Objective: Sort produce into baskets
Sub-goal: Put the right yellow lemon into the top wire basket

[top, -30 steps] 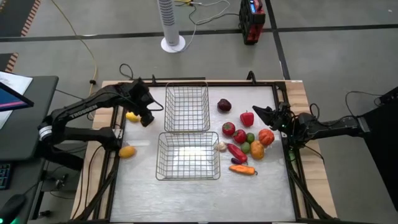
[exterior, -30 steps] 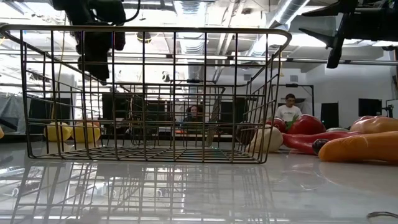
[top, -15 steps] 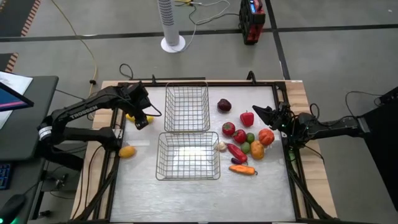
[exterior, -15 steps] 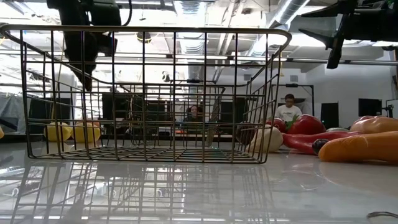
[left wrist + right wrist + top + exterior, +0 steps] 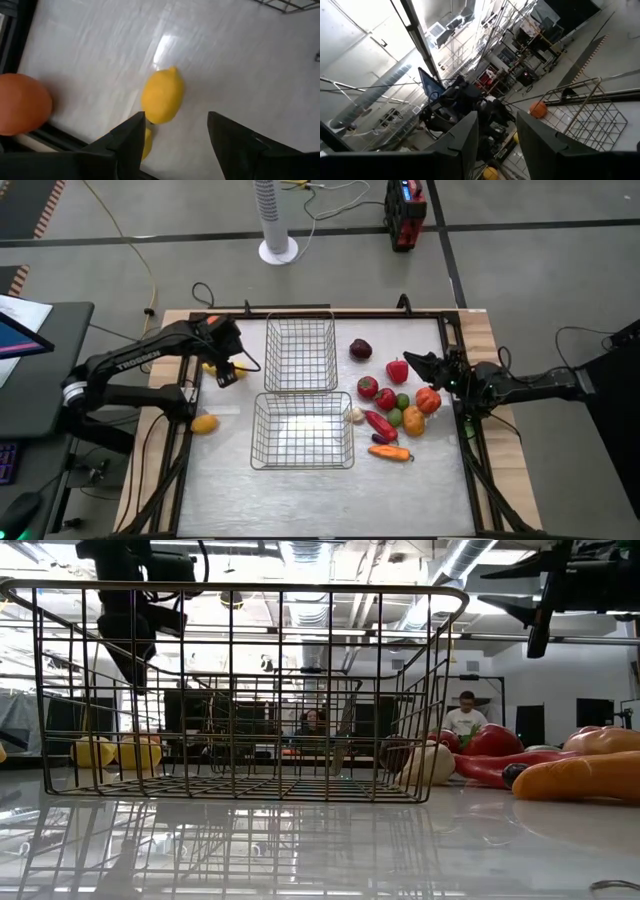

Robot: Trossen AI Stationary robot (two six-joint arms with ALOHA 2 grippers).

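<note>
My left gripper [image 5: 229, 371] hangs open above the table's far left part, over two yellow lemons [image 5: 209, 366]. In the left wrist view one lemon [image 5: 161, 97] lies on the table ahead of the open fingers, and the second [image 5: 146, 143] peeks out beside one finger. An orange round [image 5: 204, 423] lies nearer, by the left edge. Two wire baskets, one far [image 5: 300, 355] and one near [image 5: 302, 430], stand mid-table. My right gripper [image 5: 413, 362] hovers open above the produce pile [image 5: 392, 402] at the right.
The pile holds a dark purple round [image 5: 361, 349], red pieces [image 5: 398, 370], a green round [image 5: 402, 401], orange pieces [image 5: 428, 400] and a carrot [image 5: 391, 452]. A dark frame rail [image 5: 187, 395] runs along the left edge. People sit in the room beyond [image 5: 465, 715].
My left gripper has gone a little toward the table's left edge and down, away from the far basket and toward the lemons. It stays open. The produce and baskets have not moved.
</note>
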